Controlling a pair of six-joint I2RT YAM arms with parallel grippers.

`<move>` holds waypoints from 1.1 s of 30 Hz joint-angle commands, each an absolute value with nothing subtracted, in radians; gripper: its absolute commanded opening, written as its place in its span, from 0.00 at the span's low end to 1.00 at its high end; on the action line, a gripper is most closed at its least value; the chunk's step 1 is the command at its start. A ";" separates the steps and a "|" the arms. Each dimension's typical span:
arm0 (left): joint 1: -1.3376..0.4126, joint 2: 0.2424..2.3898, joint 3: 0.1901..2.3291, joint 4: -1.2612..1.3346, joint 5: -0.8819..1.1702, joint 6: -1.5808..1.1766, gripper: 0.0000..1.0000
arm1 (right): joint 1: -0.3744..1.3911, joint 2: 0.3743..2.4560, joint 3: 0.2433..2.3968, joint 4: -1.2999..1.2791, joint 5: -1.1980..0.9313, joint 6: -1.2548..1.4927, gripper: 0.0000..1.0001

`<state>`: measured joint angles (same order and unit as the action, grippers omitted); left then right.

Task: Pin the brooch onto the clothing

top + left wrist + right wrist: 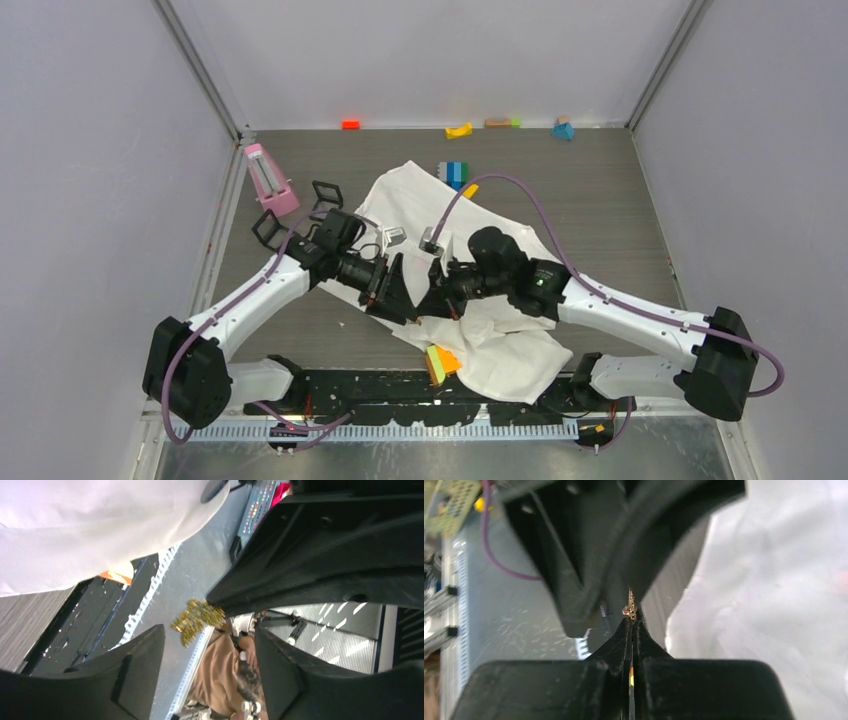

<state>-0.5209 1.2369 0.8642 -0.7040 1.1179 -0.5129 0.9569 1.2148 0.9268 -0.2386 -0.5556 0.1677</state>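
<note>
While the brooch [196,621] sits edge-on at the tips of the right gripper [631,625], which is clamped on it, we note the left gripper [207,640] facing it, parted and empty; the shirt [500,350] lies beneath.

Grey wood-grain worktop [600,200], pale walls on 3 sides. Along the far wall, left to right in top view: small red-orange block [351,124], yellow block [459,130], brown block w/ green end [500,122], teal block [563,130]. Pink tapered plastic box [270,180] stands nr the left edge, tilted a bit. Near it are 2 small black-framed open cubes: one [327,194] to its right, the other [267,229] nearer the front. Mid-worktop is a stack of blue & green blocks [455,173], w/ a small yellow-orange piece [470,190] just beside it. Nr the front edge lies an orange & green block [439,362]; its orange corner also shows in the left wrist view [116,576].
</note>
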 commanded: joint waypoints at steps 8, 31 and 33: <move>-0.469 1.025 0.878 -0.454 0.696 -0.490 0.94 | 0.963 1.002 0.714 0.267 0.012 0.414 0.01; -0.509 0.859 0.591 0.644 0.529 -1.055 0.53 | 0.963 1.105 0.733 0.842 0.092 0.651 0.01; -0.509 0.863 0.589 0.644 0.525 -1.058 0.42 | 0.963 1.106 0.733 0.843 0.089 0.654 0.01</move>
<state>-0.5049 0.8604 0.5842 0.5446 0.5270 -1.0344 0.9596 1.1061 0.6880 0.7269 0.0845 0.6266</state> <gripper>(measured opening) 0.491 0.032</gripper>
